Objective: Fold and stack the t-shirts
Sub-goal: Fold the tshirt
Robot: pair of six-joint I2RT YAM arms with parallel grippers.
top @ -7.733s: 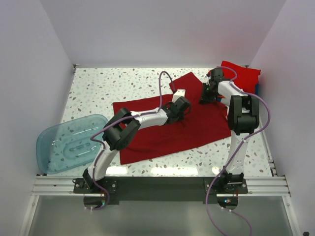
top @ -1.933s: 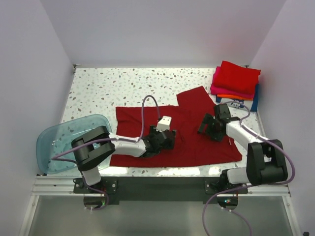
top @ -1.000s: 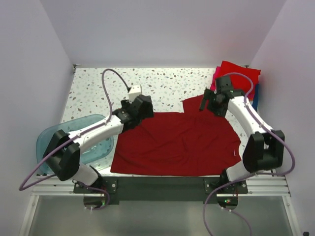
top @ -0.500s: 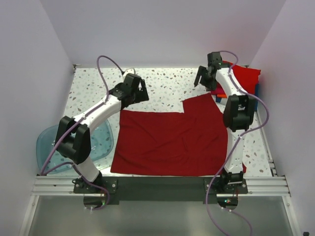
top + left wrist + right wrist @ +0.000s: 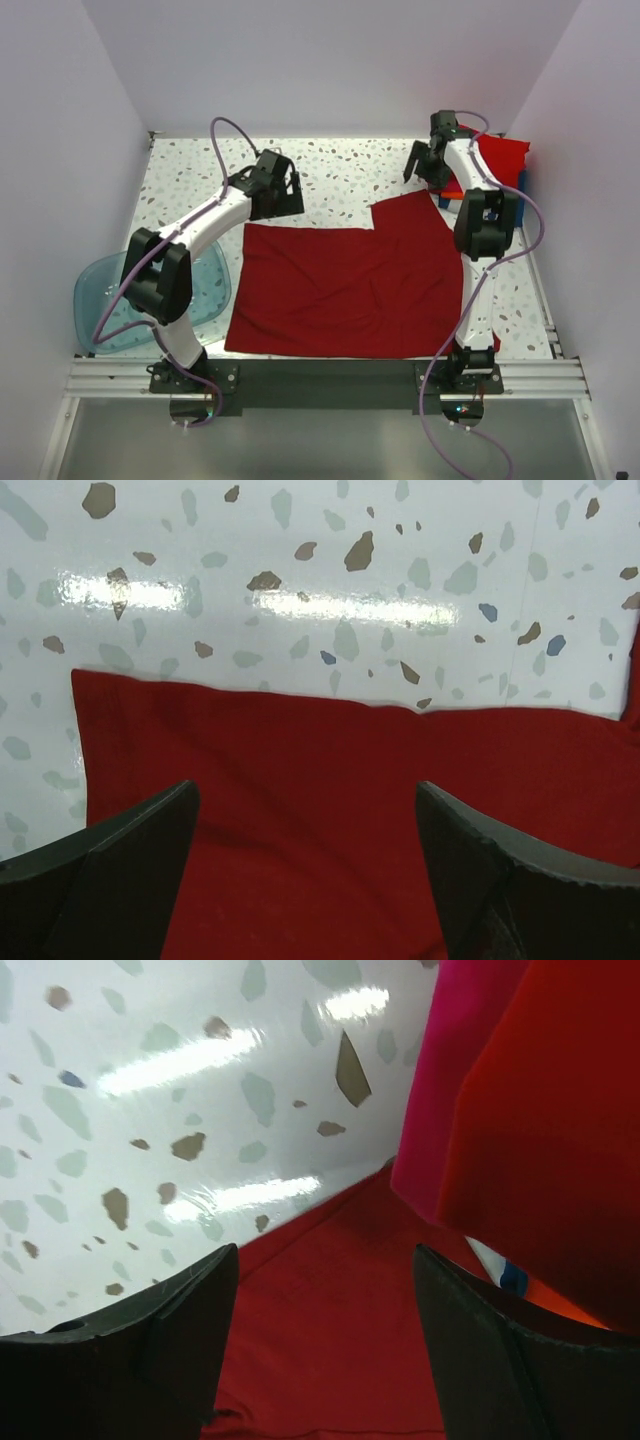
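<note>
Flat on the speckled white tabletop (image 5: 350, 165), front centre: the plain dark red cloth t-shirt (image 5: 340, 290), with one part jutting toward the far right. Over its far left corner, the left pincer (image 5: 305, 792) hovers wide open with nothing in it. Jaws of the right pincer (image 5: 325, 1255) are apart too and empty. It sits above the jutting part's tip, just beside the stack of folded shirts (image 5: 495, 160), bright red on top and magenta under, in the far right corner. Near left edge: a translucent blue plastic tub (image 5: 120, 300).
</note>
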